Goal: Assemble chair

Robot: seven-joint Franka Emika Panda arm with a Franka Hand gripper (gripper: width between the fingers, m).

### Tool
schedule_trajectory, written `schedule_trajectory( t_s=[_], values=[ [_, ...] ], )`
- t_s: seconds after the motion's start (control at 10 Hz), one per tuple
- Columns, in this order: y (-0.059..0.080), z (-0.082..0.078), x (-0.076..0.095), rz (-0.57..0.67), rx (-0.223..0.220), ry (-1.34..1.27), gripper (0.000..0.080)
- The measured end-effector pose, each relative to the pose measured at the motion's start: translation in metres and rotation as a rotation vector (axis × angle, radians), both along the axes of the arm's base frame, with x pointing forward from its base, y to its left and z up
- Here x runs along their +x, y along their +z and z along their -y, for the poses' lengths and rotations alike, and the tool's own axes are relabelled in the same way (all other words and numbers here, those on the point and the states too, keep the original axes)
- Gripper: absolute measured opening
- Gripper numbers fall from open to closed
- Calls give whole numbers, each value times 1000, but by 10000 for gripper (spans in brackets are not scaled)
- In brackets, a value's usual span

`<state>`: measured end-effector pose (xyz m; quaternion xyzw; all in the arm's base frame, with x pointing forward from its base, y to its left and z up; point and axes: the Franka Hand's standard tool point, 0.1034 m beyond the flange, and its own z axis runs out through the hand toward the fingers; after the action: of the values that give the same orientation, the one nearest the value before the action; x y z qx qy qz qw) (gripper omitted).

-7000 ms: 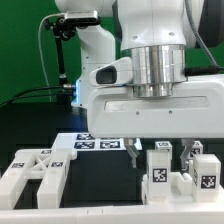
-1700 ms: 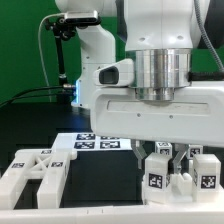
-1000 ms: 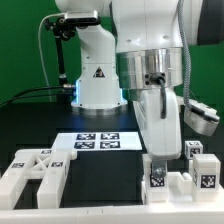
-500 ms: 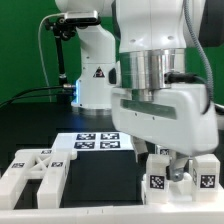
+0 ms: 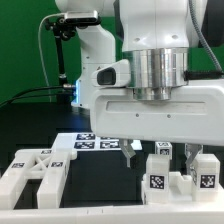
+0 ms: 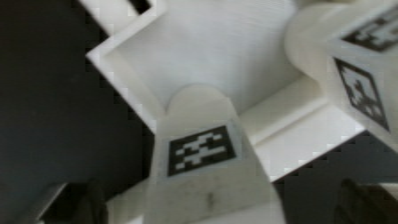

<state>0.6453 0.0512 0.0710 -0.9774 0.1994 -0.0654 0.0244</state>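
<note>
The chair's parts are chunky white blocks with black-and-white tags. One cluster of upright pieces (image 5: 160, 178) stands at the exterior view's lower right, and a tagged piece (image 5: 205, 170) is beside it. My gripper (image 5: 159, 155) hangs just above this cluster. Its dark fingers (image 5: 128, 152) are spread wide on either side of a tagged post (image 5: 163, 148) and do not touch it. In the wrist view a tagged white post (image 6: 201, 150) runs between the open gripper (image 6: 217, 208), with a flat white panel (image 6: 214, 60) behind it.
A second white chair part (image 5: 35, 172) with tags lies at the exterior view's lower left. The marker board (image 5: 98, 143) lies on the black table behind the parts. The robot base (image 5: 95, 60) stands at the back.
The hand has swung back from a sideways turn to square-on over the right cluster. The fingers now stand wide apart around the post.
</note>
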Motion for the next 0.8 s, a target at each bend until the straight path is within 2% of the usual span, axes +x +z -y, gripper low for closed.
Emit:
schedule_trajectory(
  t_s=[0.1,0.2,0.4,0.5,0.6,0.8],
  values=[
    [-2,3,2,10,-15,96,649],
    [-2,2,1,8,-6,32,649],
    [-2,3,1,7,-3,0,401],
    [-2,2,1,5,11,-88,401],
    [-2,2,1,4,18,-131,284],
    [-2,3,1,-4,44,-333,284]
  ],
)
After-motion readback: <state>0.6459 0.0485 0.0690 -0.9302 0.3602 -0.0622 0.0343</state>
